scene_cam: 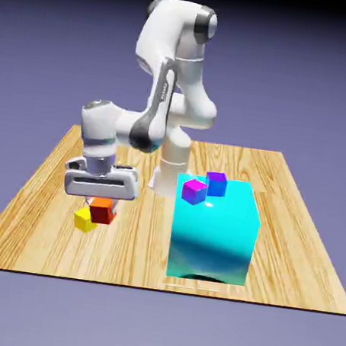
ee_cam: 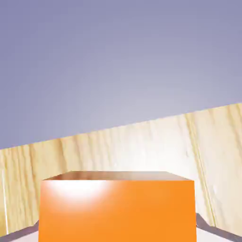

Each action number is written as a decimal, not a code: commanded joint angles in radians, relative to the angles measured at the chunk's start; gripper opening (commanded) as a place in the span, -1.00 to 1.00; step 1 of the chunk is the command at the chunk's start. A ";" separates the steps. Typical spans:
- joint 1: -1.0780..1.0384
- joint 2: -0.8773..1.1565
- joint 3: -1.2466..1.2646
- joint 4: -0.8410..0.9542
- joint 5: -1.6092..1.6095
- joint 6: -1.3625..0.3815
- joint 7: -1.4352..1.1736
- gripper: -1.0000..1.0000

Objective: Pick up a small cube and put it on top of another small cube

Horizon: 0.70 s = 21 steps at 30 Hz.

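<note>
The tool (scene_cam: 101,201) is clamped on the red-orange cube (scene_cam: 103,210), left side of the table (scene_cam: 43,190). It looks rigid, light and glossy, so probably a bit slippery; squeezing two flat opposite faces seems right.

A rendered simulation scene, not a real room: a bare wooden desk (scene_cam: 39,220) floats before a plain blue-violet backdrop (scene_cam: 313,64), carrying flat-coloured cubes and a glossy cyan block (scene_cam: 214,235).

Arm: white Franka Panda arm (scene_cam: 170,68) rises at upper middle of the exterior view, elbow bent, forearm reaching to the left of centre.
Wrist: turned downward.
Gripper: two-finger gripper (scene_cam: 101,203) left of centre, pointing down, fingers clamped on the small red-orange cube (scene_cam: 103,211).
</note>
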 commanded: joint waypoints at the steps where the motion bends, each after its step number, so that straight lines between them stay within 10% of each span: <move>1: 0.007 -0.036 0.022 -0.005 -0.013 -0.030 0.036 -1.00; 21: 0.275 -0.598 0.328 -0.154 -0.220 -0.397 0.630 -1.00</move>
